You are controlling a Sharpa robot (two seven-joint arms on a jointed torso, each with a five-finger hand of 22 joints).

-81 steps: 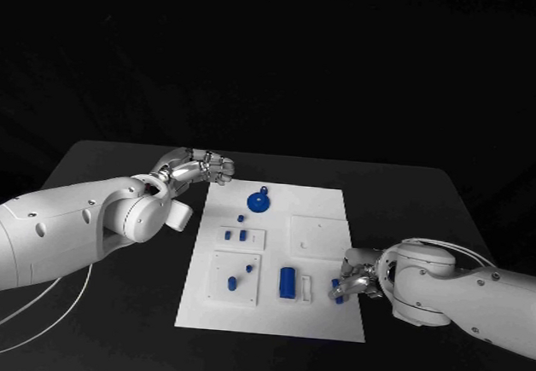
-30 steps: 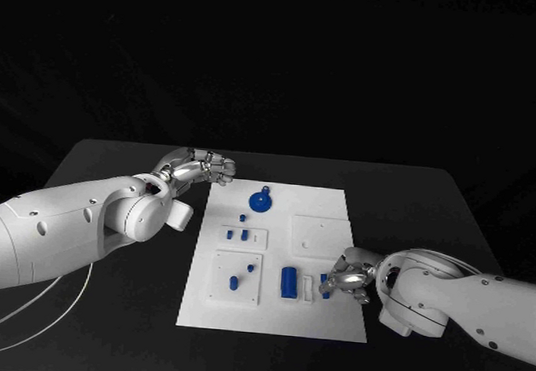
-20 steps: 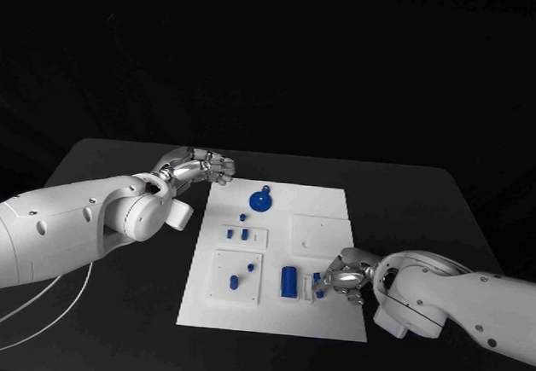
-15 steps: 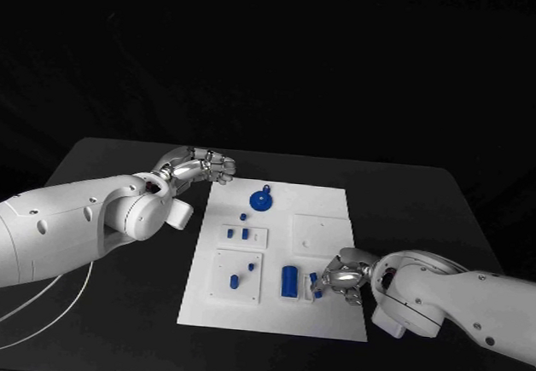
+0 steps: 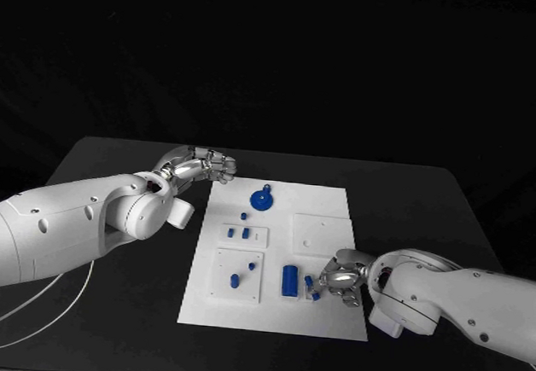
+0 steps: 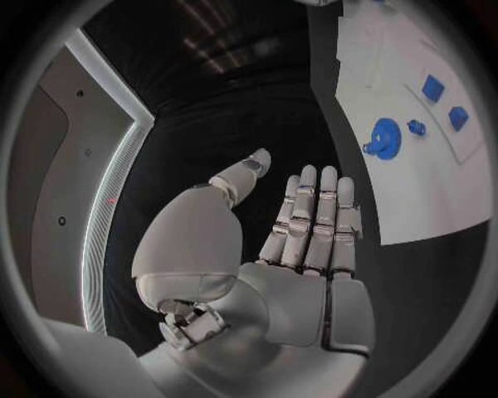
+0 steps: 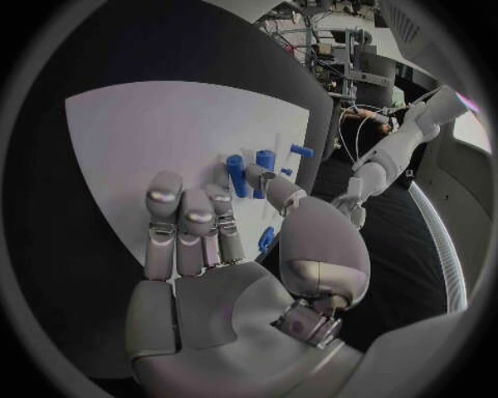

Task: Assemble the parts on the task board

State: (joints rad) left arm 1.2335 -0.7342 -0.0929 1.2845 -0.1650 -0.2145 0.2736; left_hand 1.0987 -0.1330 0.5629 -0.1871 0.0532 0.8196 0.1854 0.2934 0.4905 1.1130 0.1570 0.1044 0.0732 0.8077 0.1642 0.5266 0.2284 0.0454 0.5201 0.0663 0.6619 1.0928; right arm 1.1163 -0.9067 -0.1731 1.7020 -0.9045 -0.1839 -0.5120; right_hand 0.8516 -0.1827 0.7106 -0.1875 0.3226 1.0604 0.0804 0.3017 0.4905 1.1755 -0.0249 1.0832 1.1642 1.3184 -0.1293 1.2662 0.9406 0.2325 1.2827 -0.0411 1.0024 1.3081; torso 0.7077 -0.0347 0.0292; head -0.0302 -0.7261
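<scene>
**Right hand carries a small part in toward the blue cylinder**

Since 2.7 s ago the right hand [image 5: 339, 284] has slid from the board's right margin inward across the task board [image 5: 314, 321], and now sits just beside the blue cylinder [image 5: 290, 279] near the board's near edge. It pinches a small blue part [image 5: 309, 282] between thumb and fingertips; the right wrist view shows that piece at the fingertips [image 7: 241, 176], with its other fingers curled. The left hand [image 5: 205, 164] has not moved: it rests off the board's far left corner, holding nothing. Its fingers lie straight and side by side in the left wrist view [image 6: 311, 240], while from the head camera they look loosely curled.

The step in hand appears to be seating the pinched part beside the cylinder (the exact socket is hidden by the fingers). To do it well, I would keep the pinch firm, square the piece over its seat, and lower it straight, without nudging the cylinder. The round blue disc [image 5: 258, 202] and the small pieces in the left-hand panels [image 5: 239, 233] lie well apart from this work.
</scene>
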